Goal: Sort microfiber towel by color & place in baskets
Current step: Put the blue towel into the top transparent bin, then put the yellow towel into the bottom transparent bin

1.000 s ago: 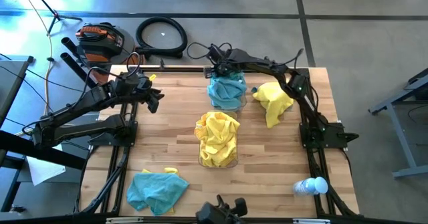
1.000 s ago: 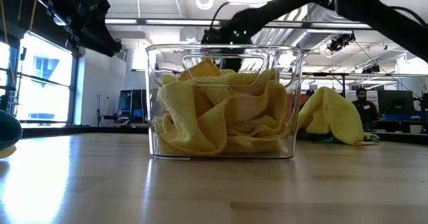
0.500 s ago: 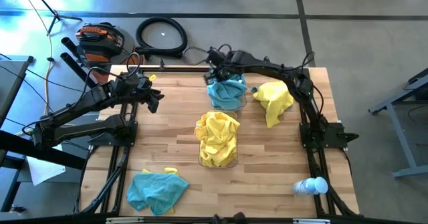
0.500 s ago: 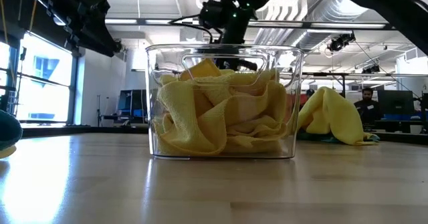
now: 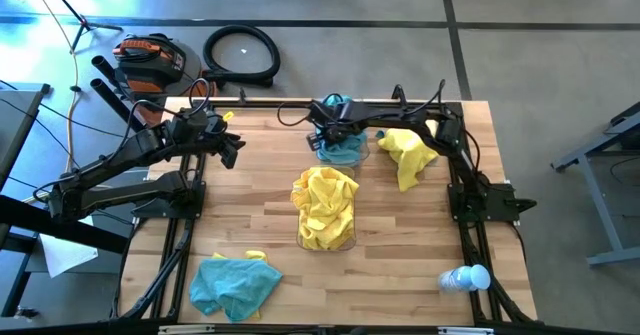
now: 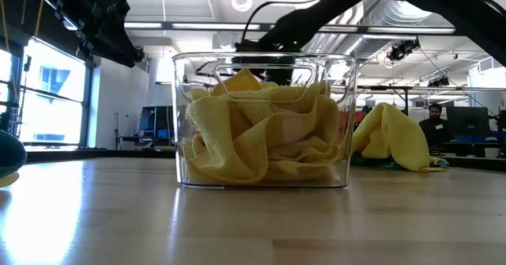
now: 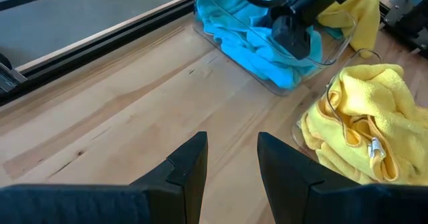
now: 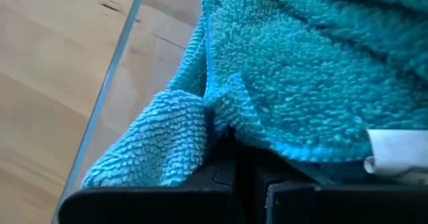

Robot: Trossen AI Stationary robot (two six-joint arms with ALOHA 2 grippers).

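Observation:
Teal-blue microfiber towels (image 5: 343, 147) fill the far clear basket (image 7: 304, 69). My right gripper (image 8: 244, 160) is shut and sunk into that heap from above; it also shows in the left wrist view (image 7: 294, 37). Yellow towels (image 5: 325, 207) are crammed into the near basket (image 6: 265, 123). A loose yellow towel (image 5: 408, 153) lies heaped on the table at the far right, and a loose teal towel (image 5: 233, 283) lies near the front left. My left gripper (image 7: 231, 164) hangs open over the table's far left (image 5: 228, 147), holding nothing. My right gripper presses its shut fingers (image 8: 227, 174) down onto the top of the teal towel heap (image 8: 281, 83) in the far basket, coming steeply from above. Folds of the cloth (image 8: 224, 110) bulge over the fingertips and hide them. Whether any cloth is caught between them I cannot tell.
A white plastic bottle (image 5: 466, 278) lies at the table's near right corner. Black frame rails (image 5: 175, 245) run along the table's left and right sides. Bare wood (image 5: 250, 195) lies between my left arm and the baskets.
My right gripper has gone down and toward the table's near edge into the far basket, still shut. The teal heap, which stood above the basket's rim, is now pushed lower.

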